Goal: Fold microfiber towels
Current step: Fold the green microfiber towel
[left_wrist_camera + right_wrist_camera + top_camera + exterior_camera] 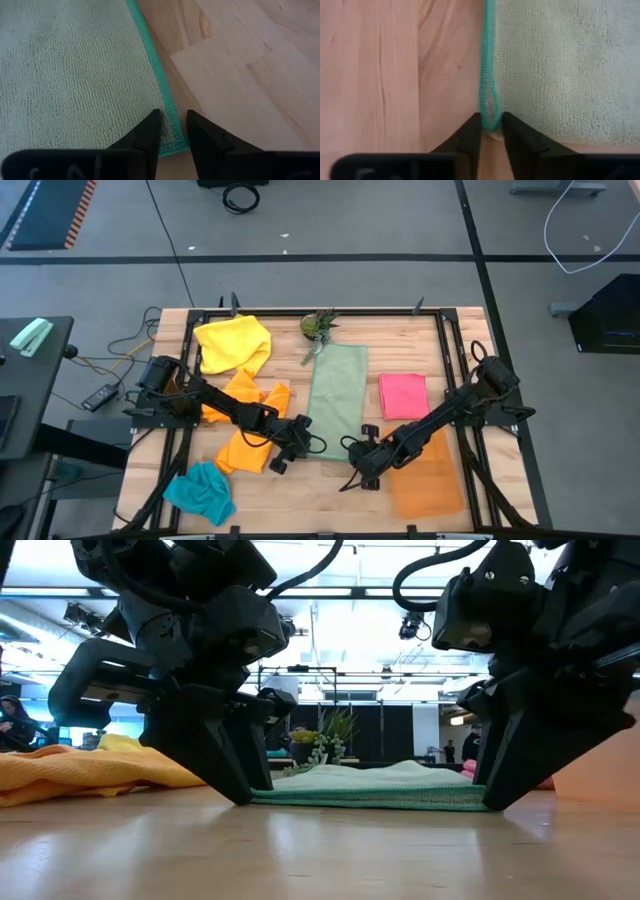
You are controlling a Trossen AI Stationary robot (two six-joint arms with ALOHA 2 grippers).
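Observation:
A pale green microfiber towel [337, 395] with a teal hem lies spread flat on the middle of the wooden table. My left gripper [303, 442] is down at the towel's near left corner. Its fingers are a little apart and stand astride the hem [172, 127]. My right gripper [357, 452] is down at the near right corner, closing on the hem. The low view shows both grippers' tips at table height, at the two ends of the towel's near edge [370, 798]. My left gripper has one finger [150, 130] over the cloth and the other over bare wood, with the flat hem between them; I cannot tell whether they touch it. My right gripper has the teal hem [489, 107] at the near right corner between its two fingertips, which slant down from the table's right. The hem stands up in a small loop there. The rest of the towel lies flat.
At the left lie a yellow towel [232, 343], orange towels [250, 420] under the left arm and a teal towel [200, 492] near the front. A folded pink towel [403, 395] and an orange mat [425, 475] are at the right. A small plant [318, 327] stands at the far edge.

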